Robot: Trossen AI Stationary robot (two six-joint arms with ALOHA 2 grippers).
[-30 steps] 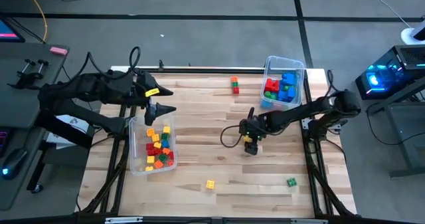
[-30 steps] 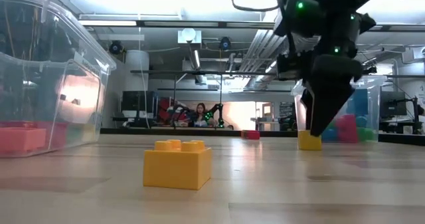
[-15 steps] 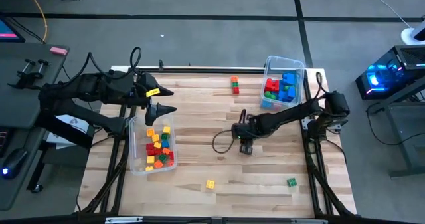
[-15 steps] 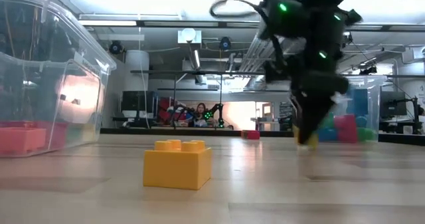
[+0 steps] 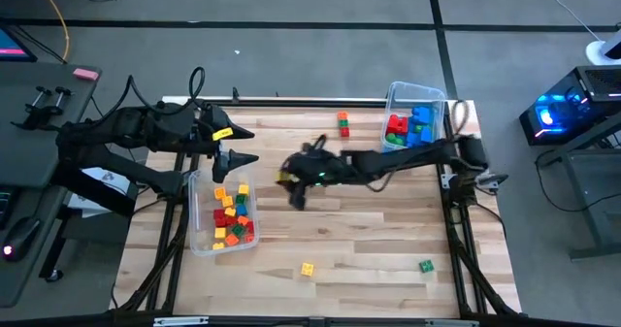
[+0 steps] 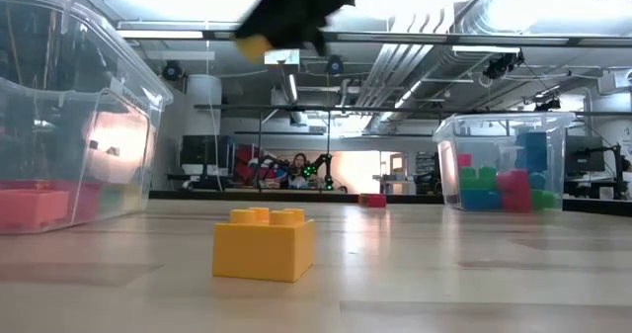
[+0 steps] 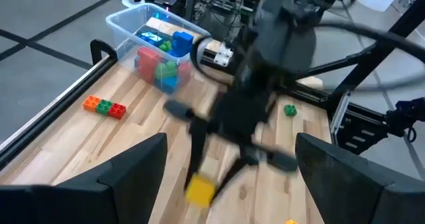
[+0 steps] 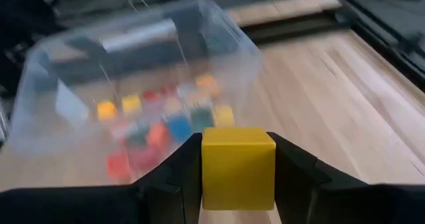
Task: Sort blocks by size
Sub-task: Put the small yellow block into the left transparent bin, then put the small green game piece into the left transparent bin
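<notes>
A small yellow cube (image 8: 238, 167) sits clamped between the fingers of the right gripper (image 5: 290, 184), raised above the table's middle, just right of the left bin (image 5: 221, 213). A second ago that gripper was down at the table farther right. The left gripper (image 5: 243, 145) hovers wide open over the left bin's far end, unmoved.

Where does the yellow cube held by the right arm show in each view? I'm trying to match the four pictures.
High view: yellow cube at the right tool, mid-table, right of the left bin.
Low view: top left of centre, lifted well above the table.
Left wrist view: low centre, under the dark arm.
Right wrist view: bottom centre, between the fingers.
Shared landmark: the bin of small cubes, except in the left wrist view.
</notes>
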